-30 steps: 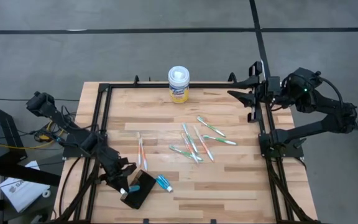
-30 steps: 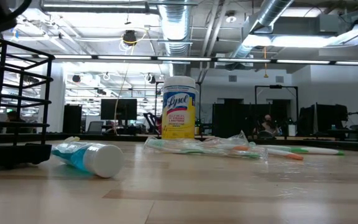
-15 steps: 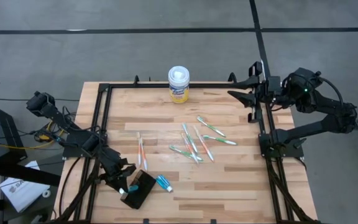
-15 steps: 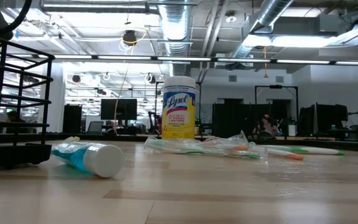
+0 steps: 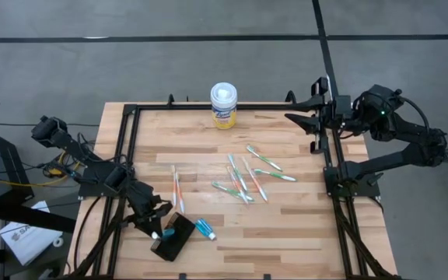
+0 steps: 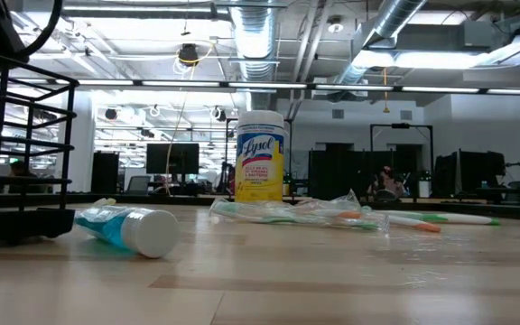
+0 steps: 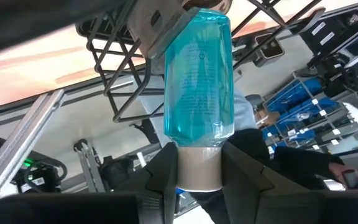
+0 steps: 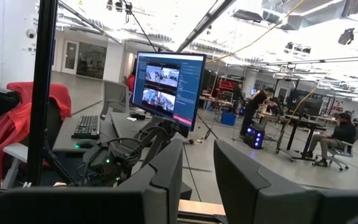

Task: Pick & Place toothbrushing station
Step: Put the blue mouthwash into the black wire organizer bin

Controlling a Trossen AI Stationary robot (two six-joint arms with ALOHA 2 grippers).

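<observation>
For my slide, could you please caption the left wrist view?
Left gripper fingers pinch the white cap of a blue bottle.

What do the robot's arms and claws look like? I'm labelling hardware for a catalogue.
Both arms are black, slim and jointed. The left claw and right claw each have two dark, flat, angular fingers. A small green light glows on the right arm's wrist; yellow cable lies near the left arm's base.

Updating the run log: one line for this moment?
left gripper: shut on blue bottle | over toothbrushing station | right gripper: parked at table edge
</observation>
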